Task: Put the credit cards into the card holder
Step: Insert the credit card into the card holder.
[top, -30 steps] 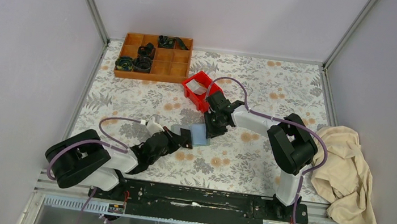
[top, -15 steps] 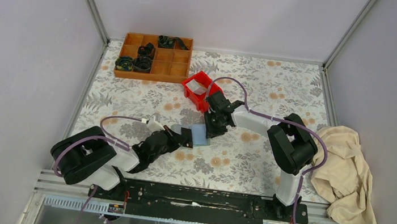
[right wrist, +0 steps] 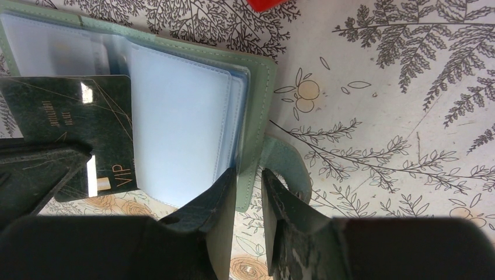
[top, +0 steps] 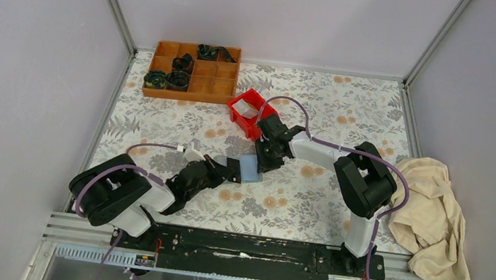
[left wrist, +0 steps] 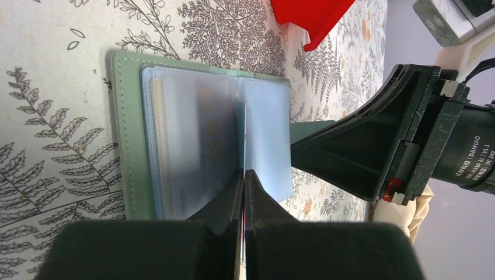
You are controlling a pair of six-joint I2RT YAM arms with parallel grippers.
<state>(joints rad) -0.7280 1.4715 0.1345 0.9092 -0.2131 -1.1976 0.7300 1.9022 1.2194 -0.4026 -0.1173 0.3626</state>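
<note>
Not much to read here. The dark grey credit card (right wrist: 70, 116) has "VIP" in gold letters near one corner. It also has a couple of tiny gold lines further along its face, too small to make out. In the left wrist view, the black motor housing (left wrist: 474, 153) on the right arm's wrist says "DAMIAO" in white, with finer print next to it that I can't read for sure.

Left gripper (left wrist: 244, 174) pinched tight, right gripper (right wrist: 249, 173) clamped slightly wider (both arms low, converging)
</note>
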